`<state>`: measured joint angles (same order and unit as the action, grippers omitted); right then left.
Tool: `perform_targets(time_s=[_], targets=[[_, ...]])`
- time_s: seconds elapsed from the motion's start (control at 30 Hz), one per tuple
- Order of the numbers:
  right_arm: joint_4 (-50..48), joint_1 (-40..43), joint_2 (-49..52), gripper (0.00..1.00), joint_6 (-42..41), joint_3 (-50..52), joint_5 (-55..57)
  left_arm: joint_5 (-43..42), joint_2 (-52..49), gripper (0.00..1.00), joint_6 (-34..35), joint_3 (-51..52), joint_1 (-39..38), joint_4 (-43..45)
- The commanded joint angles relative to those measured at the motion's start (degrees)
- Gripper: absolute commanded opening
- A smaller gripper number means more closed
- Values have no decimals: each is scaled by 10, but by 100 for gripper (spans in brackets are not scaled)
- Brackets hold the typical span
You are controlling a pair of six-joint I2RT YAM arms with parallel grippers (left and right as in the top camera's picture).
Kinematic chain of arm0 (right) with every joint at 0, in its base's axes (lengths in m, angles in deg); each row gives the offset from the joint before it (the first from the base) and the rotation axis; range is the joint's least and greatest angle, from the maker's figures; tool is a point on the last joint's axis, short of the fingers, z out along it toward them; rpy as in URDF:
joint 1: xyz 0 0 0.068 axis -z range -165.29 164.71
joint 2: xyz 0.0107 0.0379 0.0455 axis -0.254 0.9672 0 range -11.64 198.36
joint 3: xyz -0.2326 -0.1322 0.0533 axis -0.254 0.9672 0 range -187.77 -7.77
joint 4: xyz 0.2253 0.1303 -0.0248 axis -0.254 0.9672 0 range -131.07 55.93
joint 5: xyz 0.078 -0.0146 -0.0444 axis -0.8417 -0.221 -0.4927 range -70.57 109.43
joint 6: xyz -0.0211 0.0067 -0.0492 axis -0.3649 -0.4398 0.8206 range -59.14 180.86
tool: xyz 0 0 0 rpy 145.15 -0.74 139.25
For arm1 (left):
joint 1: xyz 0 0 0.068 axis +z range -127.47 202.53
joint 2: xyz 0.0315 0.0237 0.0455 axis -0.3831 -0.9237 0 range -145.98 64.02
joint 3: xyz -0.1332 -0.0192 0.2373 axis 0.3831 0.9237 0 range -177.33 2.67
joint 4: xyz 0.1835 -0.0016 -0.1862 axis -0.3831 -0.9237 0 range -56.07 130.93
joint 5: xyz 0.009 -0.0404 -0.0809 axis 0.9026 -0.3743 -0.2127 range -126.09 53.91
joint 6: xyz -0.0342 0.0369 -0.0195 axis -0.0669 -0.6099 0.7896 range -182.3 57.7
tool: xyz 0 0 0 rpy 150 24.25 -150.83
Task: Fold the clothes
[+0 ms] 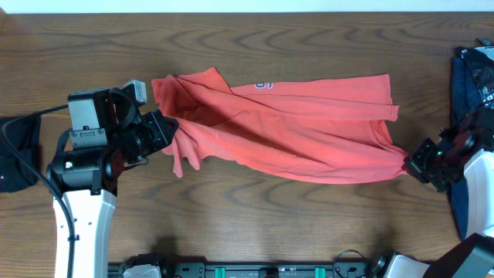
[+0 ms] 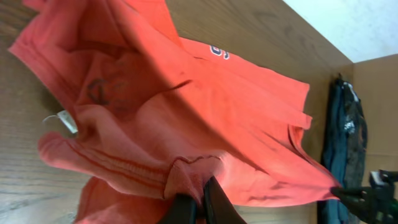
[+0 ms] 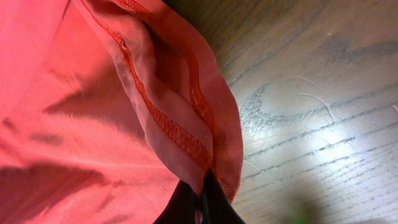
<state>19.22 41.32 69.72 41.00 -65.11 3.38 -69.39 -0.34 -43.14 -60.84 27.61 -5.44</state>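
The coral-red T-shirt (image 1: 293,131) lies stretched across the wooden table, lettering (image 1: 265,85) partly showing near its far edge. My left gripper (image 1: 168,127) is shut on a pinch of cloth at the shirt's left end; in the left wrist view the fabric (image 2: 155,112) bunches over the closed fingers (image 2: 200,202), with the white neck label (image 2: 67,121) at the left. My right gripper (image 1: 413,164) is shut on the shirt's lower right corner; the right wrist view shows the stitched hem (image 3: 174,130) clamped between the fingers (image 3: 200,199).
A navy printed shirt (image 1: 475,73) lies at the table's right edge, behind the right arm; it also appears as dark cloth (image 2: 342,130) in the left wrist view. A black garment (image 1: 19,154) sits at the far left edge. Bare wood (image 1: 270,224) lies in front.
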Motion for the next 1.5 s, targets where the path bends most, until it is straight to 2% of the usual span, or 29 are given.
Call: perform_targets(time_s=[0.0, 0.2, 0.37, 0.5, 0.67, 0.8, 0.93, 1.23, 1.47], targets=[[7, -3, -5, 1, -11, -34, 6, 52, -1, 6, -16, 3, 0, -10], [53, -5, -5, 2, 3, -104, 13, 105, -15, 6, -17, 4, 0, -46], [69, -18, -5, 1, 19, -146, 15, 120, -41, 6, -24, 4, 0, -36], [70, -42, 0, 1, 19, -157, 32, 120, -74, 6, -26, 4, 0, -11], [100, -67, 17, 1, -8, -157, 87, 116, -100, 6, -27, 4, 0, -24], [97, -68, 10, 1, -9, -157, 96, 120, -80, 6, -31, 4, 0, -28], [90, -70, 12, 1, -9, -157, 96, 161, -59, 6, -31, 4, 0, -16], [103, -76, 1, 1, -9, -157, 100, 158, -38, 6, -35, 4, 0, -45], [91, -82, 9, 2, 7, -157, 94, 169, -26, 6, -43, 4, 0, 4]])
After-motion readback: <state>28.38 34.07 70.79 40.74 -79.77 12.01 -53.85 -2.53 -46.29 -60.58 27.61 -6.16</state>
